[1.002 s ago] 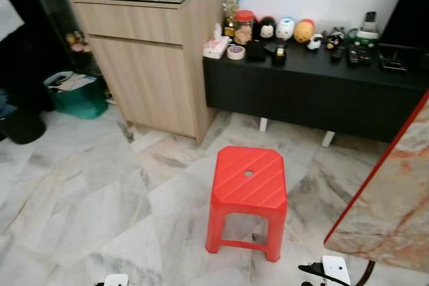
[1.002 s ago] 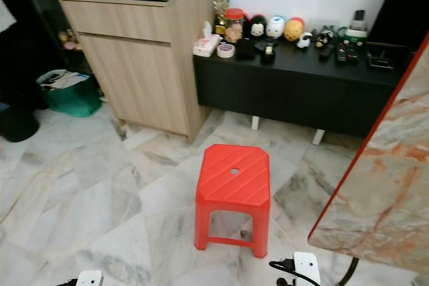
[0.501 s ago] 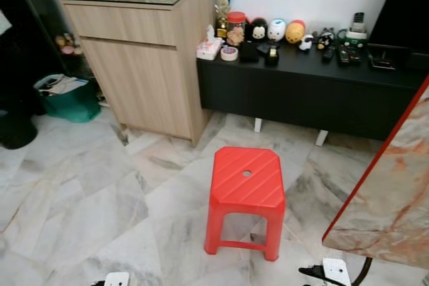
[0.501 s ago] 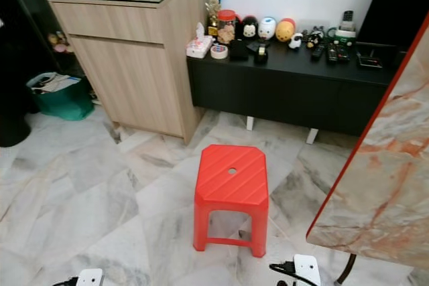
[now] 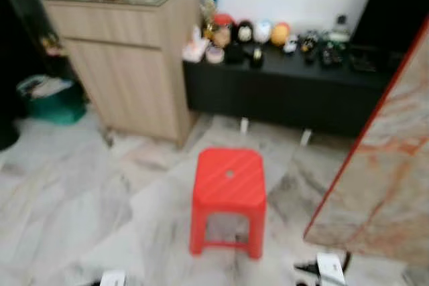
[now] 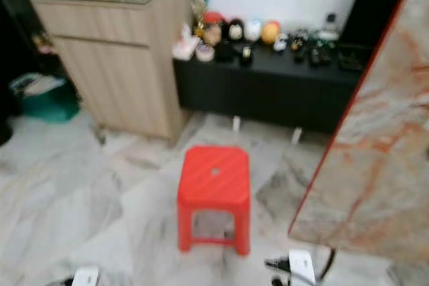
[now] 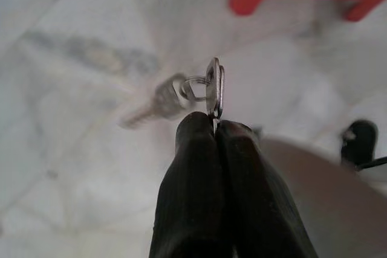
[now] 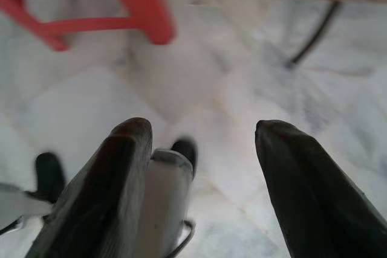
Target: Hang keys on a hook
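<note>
Currently left gripper (image 7: 215, 126) is pinching the keys (image 7: 199, 92) tight, key dangling off the ring beyond its fingertips; no hook discernible. Right gripper (image 8: 202, 134) is hanging wide, empty.

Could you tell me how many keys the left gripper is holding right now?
3, as far as the blur allows. Two keys are pinched edge-on between the shut fingers of the left gripper; the other key dangles from the ring. More could be hidden behind.
</note>
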{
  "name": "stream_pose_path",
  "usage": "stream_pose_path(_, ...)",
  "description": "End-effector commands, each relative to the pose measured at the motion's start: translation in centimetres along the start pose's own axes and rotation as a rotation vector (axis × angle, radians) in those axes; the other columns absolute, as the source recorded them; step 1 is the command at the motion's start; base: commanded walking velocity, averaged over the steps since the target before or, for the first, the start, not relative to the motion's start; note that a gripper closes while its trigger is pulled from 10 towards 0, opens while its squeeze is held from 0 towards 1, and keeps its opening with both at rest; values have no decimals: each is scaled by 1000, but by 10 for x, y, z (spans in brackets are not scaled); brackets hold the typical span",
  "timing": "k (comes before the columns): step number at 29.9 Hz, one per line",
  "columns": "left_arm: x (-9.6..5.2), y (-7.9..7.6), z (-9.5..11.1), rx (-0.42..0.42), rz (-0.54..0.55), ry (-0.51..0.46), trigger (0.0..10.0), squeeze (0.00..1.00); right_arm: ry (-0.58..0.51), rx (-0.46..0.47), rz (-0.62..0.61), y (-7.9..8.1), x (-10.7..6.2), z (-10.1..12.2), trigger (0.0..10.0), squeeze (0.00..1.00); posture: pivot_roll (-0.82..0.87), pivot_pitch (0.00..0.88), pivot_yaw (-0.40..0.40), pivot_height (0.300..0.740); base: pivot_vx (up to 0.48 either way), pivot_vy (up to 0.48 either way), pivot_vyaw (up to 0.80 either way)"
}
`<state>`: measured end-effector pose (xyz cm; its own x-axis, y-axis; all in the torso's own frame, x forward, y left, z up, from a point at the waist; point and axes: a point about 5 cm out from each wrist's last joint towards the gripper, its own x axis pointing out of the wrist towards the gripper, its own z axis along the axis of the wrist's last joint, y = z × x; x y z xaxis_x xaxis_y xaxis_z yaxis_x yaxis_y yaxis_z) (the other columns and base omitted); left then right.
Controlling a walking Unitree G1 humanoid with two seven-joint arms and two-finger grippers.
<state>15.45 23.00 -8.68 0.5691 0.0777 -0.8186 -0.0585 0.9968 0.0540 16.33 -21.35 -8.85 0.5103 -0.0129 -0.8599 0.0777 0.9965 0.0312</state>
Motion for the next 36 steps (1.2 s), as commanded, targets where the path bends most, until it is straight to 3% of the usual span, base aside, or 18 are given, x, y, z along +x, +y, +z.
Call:
stream_pose_path(1, -1, -8, -9, -2, -21, 24, 10000, 0, 4, 1, -30, -9, -2, -3, 10000, 0, -29, 0, 10, 740, 0, -349, 0)
stream_pose_path(36, 0, -8, -7, 2, -20, 29, 10000, 0, -2, 12, -28, -7, -1, -1, 10000, 0, -26, 0, 7, 740, 0, -348, 0)
